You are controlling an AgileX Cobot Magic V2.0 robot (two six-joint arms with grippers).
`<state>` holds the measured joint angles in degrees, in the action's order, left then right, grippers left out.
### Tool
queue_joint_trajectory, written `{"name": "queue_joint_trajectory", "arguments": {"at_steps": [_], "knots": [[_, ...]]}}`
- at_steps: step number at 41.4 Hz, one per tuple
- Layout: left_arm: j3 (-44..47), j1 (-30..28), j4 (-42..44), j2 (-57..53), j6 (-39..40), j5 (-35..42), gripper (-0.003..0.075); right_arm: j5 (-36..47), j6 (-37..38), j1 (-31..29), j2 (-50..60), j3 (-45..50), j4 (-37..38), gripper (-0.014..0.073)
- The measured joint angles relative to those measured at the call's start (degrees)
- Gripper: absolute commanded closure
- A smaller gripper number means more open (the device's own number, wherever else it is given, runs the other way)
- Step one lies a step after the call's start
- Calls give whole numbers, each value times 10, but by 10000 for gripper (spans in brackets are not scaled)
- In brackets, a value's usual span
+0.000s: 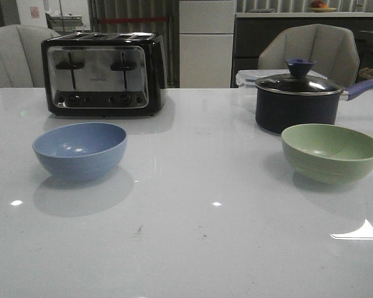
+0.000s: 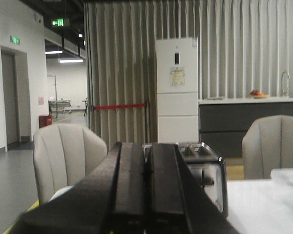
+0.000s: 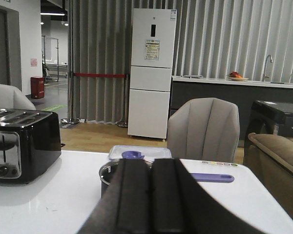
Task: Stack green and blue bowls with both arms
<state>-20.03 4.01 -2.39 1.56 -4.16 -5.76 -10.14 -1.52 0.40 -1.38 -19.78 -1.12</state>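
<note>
The blue bowl (image 1: 79, 150) stands upright on the white table (image 1: 186, 242) at the left. The green bowl (image 1: 331, 152) stands upright at the right, just in front of the navy saucepan. They are well apart. Neither arm shows in the front view. My left gripper (image 2: 146, 146) is shut and empty, pointing level over the table toward the toaster; no bowl shows in its view. My right gripper (image 3: 150, 163) is shut and empty, pointing toward the saucepan; no bowl shows there either.
A black and chrome toaster (image 1: 104, 73) stands at the back left, also in the left wrist view (image 2: 205, 168). A dark navy lidded saucepan (image 1: 297, 99) with a purple handle stands at the back right, before a clear lidded box (image 1: 252, 77). Grey chairs stand behind the table.
</note>
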Motion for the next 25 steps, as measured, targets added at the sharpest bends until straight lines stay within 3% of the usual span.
{"name": "queue_joint_trajectory", "arguments": {"at_steps": [11,25], "knots": [[-162,0,-10,126,0,-173,622,-136,0,0,-133,-130,0,550],[-148,0,-10,240,0,-283,622,-232,0,0,-285,-140,0,550]]}}
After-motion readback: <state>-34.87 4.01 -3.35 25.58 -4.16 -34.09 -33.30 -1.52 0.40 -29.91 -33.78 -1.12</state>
